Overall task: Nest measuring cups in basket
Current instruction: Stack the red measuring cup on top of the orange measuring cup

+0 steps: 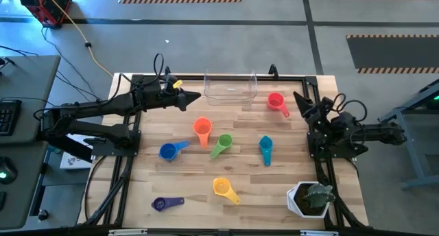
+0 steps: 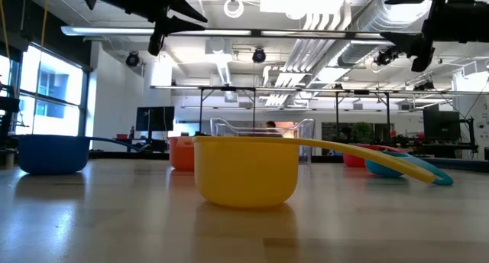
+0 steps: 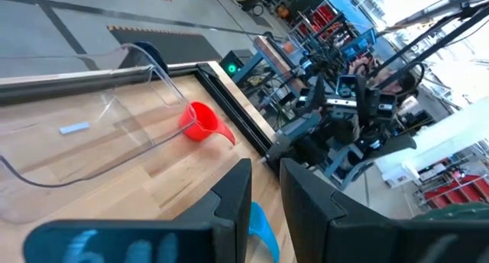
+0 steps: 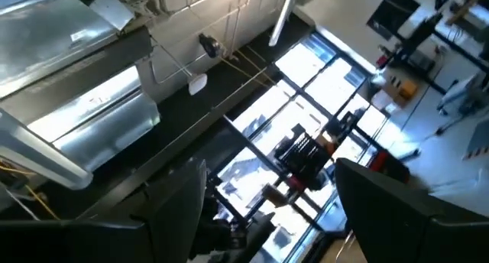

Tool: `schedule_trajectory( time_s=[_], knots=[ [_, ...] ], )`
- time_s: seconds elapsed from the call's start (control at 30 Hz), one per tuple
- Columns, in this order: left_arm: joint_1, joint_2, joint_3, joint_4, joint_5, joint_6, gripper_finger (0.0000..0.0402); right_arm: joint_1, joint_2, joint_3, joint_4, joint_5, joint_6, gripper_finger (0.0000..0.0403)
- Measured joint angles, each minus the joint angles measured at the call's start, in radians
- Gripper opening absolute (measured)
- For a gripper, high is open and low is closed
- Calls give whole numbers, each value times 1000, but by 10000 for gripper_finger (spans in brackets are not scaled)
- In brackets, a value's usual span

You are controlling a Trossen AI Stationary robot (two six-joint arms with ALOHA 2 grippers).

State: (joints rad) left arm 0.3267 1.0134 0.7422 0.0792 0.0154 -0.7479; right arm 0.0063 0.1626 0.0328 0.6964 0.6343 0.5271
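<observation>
Seven measuring cups lie scattered on the table, each resting on its base: red (image 1: 276, 102), orange (image 1: 202, 128), green (image 1: 223, 144), blue (image 1: 169, 150), teal (image 1: 265, 147), yellow (image 1: 222, 188) and purple (image 1: 164, 204). The clear basket (image 1: 231, 87) stands at the far edge with nothing in it. My left gripper (image 1: 197, 96) hovers above the table just left of the basket, open by a narrow gap (image 3: 266, 175). My right gripper (image 1: 296, 97) is raised to the right of the red cup, open wide (image 4: 271, 186) and tipped upward at the ceiling.
A white plant pot (image 1: 310, 198) stands at the table's near right corner. Black frame rails run along the left and right table edges. Bare wood lies between the cups and in front of the basket. The yellow cup (image 2: 246, 171) fills the middle of the low view.
</observation>
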Motion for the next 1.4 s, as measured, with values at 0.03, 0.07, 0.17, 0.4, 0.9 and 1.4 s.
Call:
schedule_trajectory(
  time_s=[0.03,0.07,0.17,0.4,0.9,1.4],
  knots=[
    [0,0,0,0,0,0,62,0,1,15,-7,5,-23,282],
    [0,0,0,0,2,0,62,0,3,35,-15,6,-42,282],
    [0,0,0,-1,30,1,62,0,23,115,-85,6,-102,282],
    [0,0,0,-2,72,89,62,0,140,401,-611,127,-193,282],
    [0,0,0,-7,73,158,62,-180,605,786,-1621,-125,229,282],
    [0,0,0,-26,80,184,62,-477,925,787,-1461,-464,-42,282]
  ],
)
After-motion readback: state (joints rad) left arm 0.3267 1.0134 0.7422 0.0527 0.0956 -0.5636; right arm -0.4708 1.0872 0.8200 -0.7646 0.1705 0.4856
